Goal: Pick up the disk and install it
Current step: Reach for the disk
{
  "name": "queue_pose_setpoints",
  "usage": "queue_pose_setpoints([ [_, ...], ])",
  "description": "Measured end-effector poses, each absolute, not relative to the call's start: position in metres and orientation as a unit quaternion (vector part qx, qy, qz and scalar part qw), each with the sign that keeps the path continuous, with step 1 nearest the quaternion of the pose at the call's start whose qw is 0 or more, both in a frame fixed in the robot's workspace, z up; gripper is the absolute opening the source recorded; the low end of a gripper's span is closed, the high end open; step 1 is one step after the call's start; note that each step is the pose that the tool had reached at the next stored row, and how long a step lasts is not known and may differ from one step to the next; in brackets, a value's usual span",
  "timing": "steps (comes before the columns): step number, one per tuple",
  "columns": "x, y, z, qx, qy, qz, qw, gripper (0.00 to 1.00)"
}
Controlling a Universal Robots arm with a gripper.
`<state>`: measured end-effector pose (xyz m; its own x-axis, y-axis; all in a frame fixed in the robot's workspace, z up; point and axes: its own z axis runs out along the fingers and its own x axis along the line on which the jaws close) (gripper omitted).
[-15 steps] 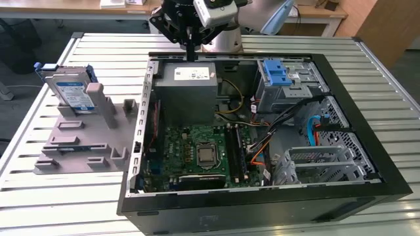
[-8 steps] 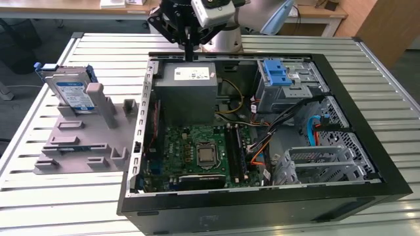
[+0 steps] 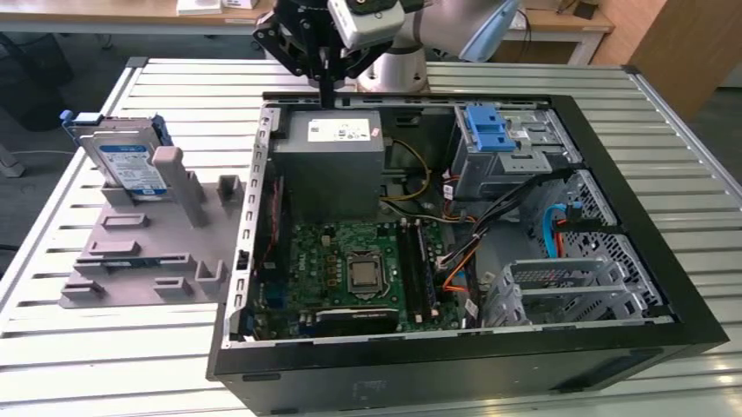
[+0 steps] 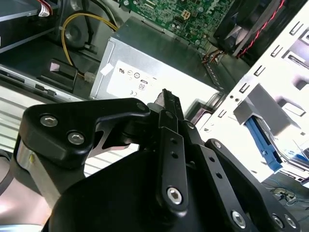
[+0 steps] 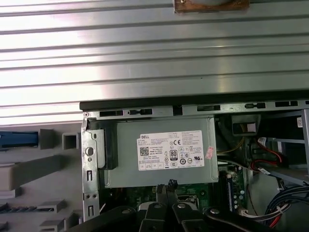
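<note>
nearest in the exterior view is the black case [image 3: 464, 360], lying open on a slatted metal table [image 3: 93, 347]. inside it is the green motherboard [image 3: 347, 261], flat and full of small parts. at the exterior view's right there is a drive cage [image 3: 568, 287] of punched sheet metal.

outside the case, at the exterior view's left, lies a grey plastic fixture [image 3: 139, 261] with blocky slots and posts. at its far end stands the disk [image 3: 125, 161]. it is a silver plate with a white-and-blue label in a blue plastic frame, set on its edge and leaning back. its long axis seems to run steeply upward from the fixture, and the label side faces the camera.

further back in the case is the grey power supply [image 3: 336, 165], a smooth metal box with a white sticker, and a blue latch bracket [image 3: 489, 130].

farthest is the gripper [image 3: 328, 91], black metal links with bolts. it hangs over the far rim of the case, above the power supply. in both wrist views the jaws look pressed together and have hold of nothing.

the disk is well apart from the jaws, toward the exterior view's left and nearer to the camera, beyond the case wall.
</note>
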<state>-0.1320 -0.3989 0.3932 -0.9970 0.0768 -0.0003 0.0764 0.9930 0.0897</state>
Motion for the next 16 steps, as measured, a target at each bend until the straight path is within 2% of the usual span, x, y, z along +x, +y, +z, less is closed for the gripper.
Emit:
queue_pose_setpoints([
  [16, -0.151, -0.399, 0.393, 0.038, 0.998, 0.047, 0.002, 0.11],
])
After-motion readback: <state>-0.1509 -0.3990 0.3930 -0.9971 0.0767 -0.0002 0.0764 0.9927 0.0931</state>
